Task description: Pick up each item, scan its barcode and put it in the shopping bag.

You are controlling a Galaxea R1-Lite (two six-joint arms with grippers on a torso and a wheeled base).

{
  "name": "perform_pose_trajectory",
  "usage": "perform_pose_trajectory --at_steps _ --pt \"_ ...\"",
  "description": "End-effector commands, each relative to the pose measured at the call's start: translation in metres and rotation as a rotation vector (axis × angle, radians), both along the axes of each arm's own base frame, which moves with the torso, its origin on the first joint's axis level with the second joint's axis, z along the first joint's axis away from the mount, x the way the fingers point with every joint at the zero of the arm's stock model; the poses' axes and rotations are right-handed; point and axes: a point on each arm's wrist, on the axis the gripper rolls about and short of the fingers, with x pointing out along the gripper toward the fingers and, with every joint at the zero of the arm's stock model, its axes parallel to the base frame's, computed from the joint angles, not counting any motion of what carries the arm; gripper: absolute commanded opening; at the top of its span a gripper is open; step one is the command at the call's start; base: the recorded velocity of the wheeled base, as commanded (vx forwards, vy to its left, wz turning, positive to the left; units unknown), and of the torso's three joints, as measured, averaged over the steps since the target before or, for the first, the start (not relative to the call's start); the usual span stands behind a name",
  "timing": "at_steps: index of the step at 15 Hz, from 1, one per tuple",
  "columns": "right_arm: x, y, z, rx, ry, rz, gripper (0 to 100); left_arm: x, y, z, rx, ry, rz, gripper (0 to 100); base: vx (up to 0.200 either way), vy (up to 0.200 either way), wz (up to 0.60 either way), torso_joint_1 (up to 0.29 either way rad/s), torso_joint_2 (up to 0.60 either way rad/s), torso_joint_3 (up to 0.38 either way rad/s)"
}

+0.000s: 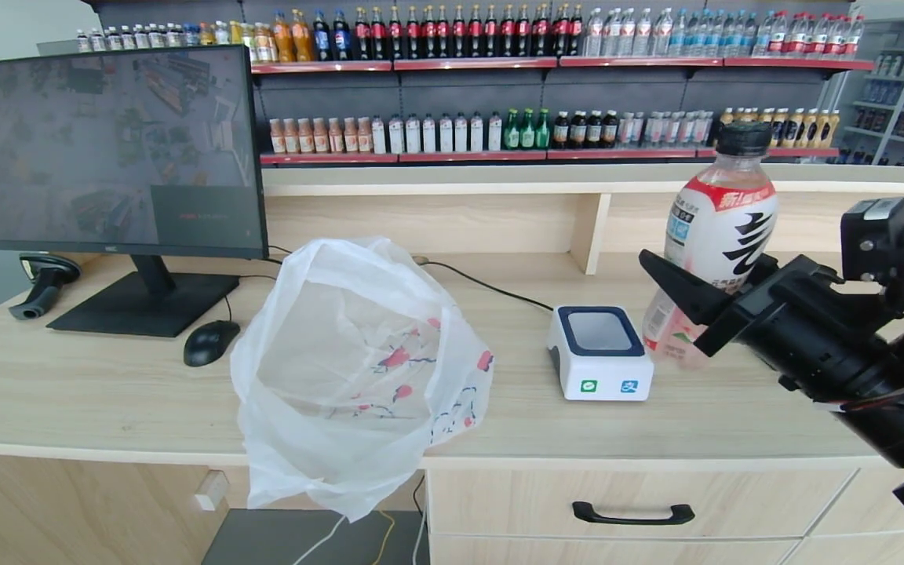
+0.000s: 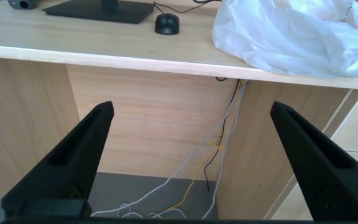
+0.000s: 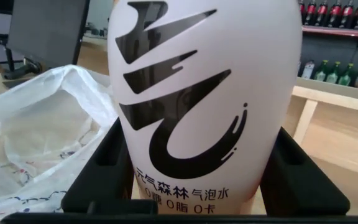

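Observation:
A pale pink drink bottle with a white label and black cap is held upright above the counter, just right of the white barcode scanner. My right gripper is shut on the bottle around its lower half. The white plastic shopping bag stands open on the counter left of the scanner, its mouth facing up, and the bag lies to the left of the bottle. My left gripper is open, held low in front of the counter's face, below the bag.
A monitor on a stand, a black mouse and a handheld scanner occupy the counter's left. A raised wooden shelf runs behind the counter. Cables hang under the counter. Shelves of drinks line the back wall.

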Motion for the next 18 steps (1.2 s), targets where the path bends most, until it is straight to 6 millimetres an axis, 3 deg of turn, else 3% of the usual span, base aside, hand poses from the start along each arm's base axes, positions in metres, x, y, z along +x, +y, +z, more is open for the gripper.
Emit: perform_pose_trajectory --at_steps 1,5,9,14,18 --pt "0.016 0.01 -0.01 -0.048 0.001 -0.009 0 0.0 0.0 0.0 0.0 -0.001 0.0 100 0.0 0.0 0.0 0.0 0.0 0.0" --pt "0.036 0.037 0.02 -0.106 -0.213 -0.014 0 0.0 0.0 0.0 0.0 -0.001 0.0 100 0.0 0.0 0.0 0.0 0.0 0.0" --pt "0.038 0.042 0.025 -0.249 -0.346 -0.078 0 0.0 0.0 0.0 0.0 -0.001 0.0 100 0.0 0.0 0.0 0.0 0.0 0.0" --pt "0.035 0.031 0.01 -0.452 -0.405 -0.174 0 0.0 0.0 0.0 0.0 -0.001 0.0 100 0.0 0.0 0.0 0.0 0.0 0.0" --pt "0.032 0.036 0.004 -0.611 -0.507 -0.196 0 0.0 0.0 0.0 0.0 -0.001 0.0 100 0.0 0.0 0.0 0.0 0.0 0.0"
